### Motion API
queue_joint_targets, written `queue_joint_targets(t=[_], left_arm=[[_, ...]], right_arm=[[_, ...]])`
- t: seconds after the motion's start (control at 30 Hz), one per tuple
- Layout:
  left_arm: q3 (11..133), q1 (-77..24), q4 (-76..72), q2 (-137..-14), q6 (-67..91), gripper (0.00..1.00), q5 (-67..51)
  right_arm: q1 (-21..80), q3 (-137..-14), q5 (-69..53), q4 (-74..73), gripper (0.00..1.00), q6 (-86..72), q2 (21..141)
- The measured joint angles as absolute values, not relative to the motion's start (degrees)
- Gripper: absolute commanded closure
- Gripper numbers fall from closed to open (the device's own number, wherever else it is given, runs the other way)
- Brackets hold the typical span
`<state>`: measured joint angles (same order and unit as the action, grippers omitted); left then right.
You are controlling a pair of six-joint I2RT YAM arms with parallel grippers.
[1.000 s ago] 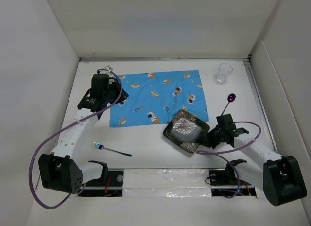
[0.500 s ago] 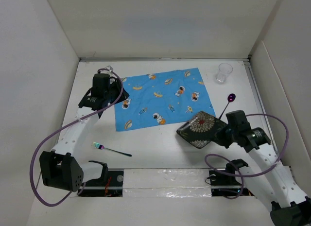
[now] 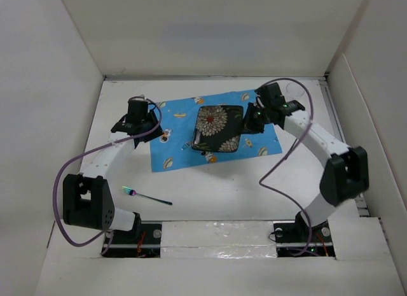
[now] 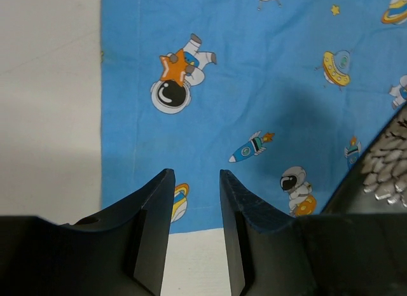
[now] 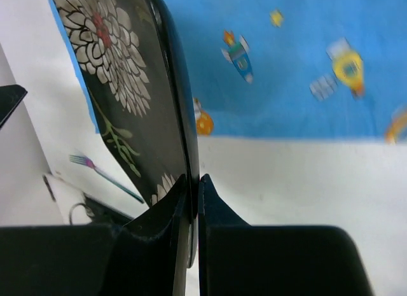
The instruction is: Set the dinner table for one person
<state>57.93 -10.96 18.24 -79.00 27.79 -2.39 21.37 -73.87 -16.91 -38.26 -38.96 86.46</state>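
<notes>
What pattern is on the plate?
The plate is black with white flowers, clearest in the top external view.

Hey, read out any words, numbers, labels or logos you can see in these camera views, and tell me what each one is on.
No readable text: no words, numbers, labels or logos in any view.
Blue cloth: pictures only, with astronauts, rockets, planets and stars.
Black plate: a white flower pattern only.
Fork: too small to show any mark.
</notes>
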Motion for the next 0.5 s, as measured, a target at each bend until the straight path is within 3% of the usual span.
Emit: queue_joint_targets(t=[0.23,0.5], left_arm=[[56.1,-10.1,17.8,-78.8,29.0,0.68,-1.9],[52.5,-11.9,18.8,-75.9,29.8,0.67,-1.7]], right_arm=[[19.5,-89.5,-28.3,-37.3,1.0,-25.5,108.6],[17.4,-102.7,-36.0,-39.5,1.0,-19.3,122.6]])
